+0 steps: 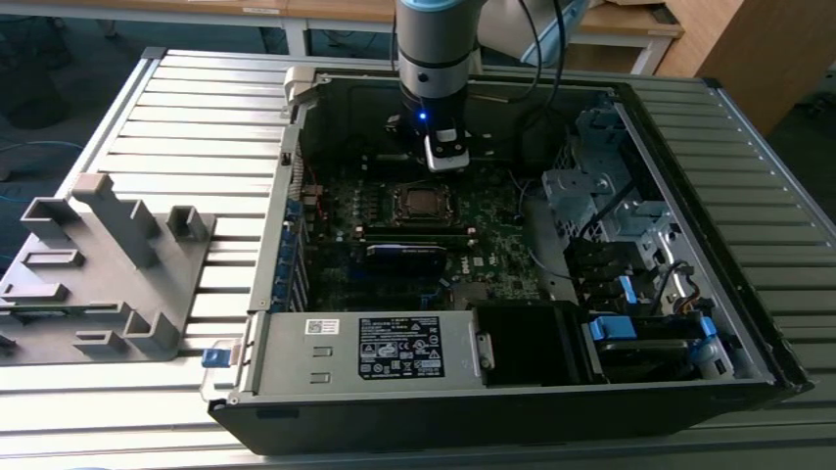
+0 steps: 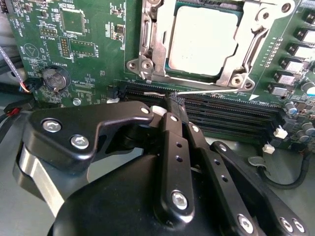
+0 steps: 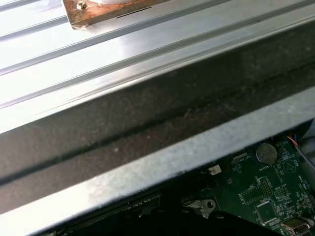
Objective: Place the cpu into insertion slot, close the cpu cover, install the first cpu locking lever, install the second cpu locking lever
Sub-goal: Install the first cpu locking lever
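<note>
We see a ribbed metal surface (image 1: 157, 98) carrying an open computer case (image 1: 731, 245) that lies on its side. A grey moulded fixture (image 1: 105, 264) stands on the surface well off to the exterior view's left. The robot arm (image 1: 438, 49) reaches straight down into the far part of the case.

Inside, a boxy power supply (image 1: 379, 348) fills the near end. The green motherboard (image 1: 340, 206) covers the floor of the case beyond it. In the second wrist view, long black memory slots (image 2: 221, 110) run across the board just beside the insertion slot (image 1: 403, 201).

The tool (image 2: 176, 101) hovers low over those memory slots, close to the edge of the insertion slot. Its black fingers (image 2: 170, 147) are pressed together at the tips, and we see nothing pinched between them.

The silvery cpu cover (image 2: 156, 34) lies flat over the insertion slot. The cpu (image 2: 197, 39) sits inside, and its pale metal top shows through the cover's window. A thin metal lever (image 2: 211, 91) lies along the side of the cover nearest the memory slots; we cannot tell whether it is latched. A round coin battery (image 2: 54, 78) sits on the board, well apart from the insertion slot.
</note>
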`<state>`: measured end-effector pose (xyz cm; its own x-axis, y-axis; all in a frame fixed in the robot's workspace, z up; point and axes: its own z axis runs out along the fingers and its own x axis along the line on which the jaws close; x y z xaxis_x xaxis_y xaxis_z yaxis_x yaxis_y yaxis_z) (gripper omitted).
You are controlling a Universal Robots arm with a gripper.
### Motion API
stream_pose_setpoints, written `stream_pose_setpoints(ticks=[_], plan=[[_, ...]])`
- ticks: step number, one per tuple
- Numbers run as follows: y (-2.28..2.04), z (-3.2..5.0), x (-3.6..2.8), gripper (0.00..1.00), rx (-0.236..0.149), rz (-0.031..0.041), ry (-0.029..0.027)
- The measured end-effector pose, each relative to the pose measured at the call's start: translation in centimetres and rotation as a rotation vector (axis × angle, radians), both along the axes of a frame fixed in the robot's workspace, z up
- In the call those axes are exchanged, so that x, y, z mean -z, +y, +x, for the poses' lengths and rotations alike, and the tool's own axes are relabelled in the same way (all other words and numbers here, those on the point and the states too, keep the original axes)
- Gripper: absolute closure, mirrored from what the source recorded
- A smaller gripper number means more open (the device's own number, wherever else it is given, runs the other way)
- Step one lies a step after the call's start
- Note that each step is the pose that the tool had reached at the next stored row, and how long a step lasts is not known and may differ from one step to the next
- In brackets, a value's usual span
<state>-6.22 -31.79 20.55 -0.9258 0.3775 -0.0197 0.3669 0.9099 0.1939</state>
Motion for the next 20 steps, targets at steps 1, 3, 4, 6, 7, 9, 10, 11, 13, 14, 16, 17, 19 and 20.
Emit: stream_pose_setpoints(ticks=[1, 3, 4, 6, 7, 9, 10, 11, 13, 14, 16, 17, 19, 20], plan=[[-0.02, 0.00, 0.01, 0.89, 0.000, 0.0001, -0.0008], [-0.06, -0.01, 0.03, 0.89, 0.000, 0.0001, -0.0024], [-0.08, 0.00, 0.04, 0.89, 0.000, 0.0002, -0.0029], [-0.10, 0.00, 0.04, 0.89, 0.000, 0.0000, -0.0031], [-0.10, 0.00, 0.04, 0.89, 0.000, 0.0000, -0.0031], [-0.10, 0.00, 0.05, 0.89, 0.000, 0.0001, -0.0031], [-0.10, 0.00, 0.09, 0.89, 0.000, 0.0000, -0.0034], [-0.10, 0.00, 0.16, 0.89, 0.000, -0.0017, -0.0035], [-0.10, 0.00, 0.31, 0.89, 0.000, -0.0079, -0.0042], [-0.10, 0.00, 0.34, 0.89, 0.000, -0.0112, -0.0043], [-0.11, 0.00, 0.34, 0.89, 0.000, -0.0118, -0.0043], [-0.11, 0.00, 0.34, 0.89, 0.000, -0.0120, -0.0043], [-0.10, 0.00, 0.38, 0.89, 0.000, -0.0133, -0.0044], [-0.10, 0.00, 0.38, 0.89, 0.000, -0.0137, -0.0043]])
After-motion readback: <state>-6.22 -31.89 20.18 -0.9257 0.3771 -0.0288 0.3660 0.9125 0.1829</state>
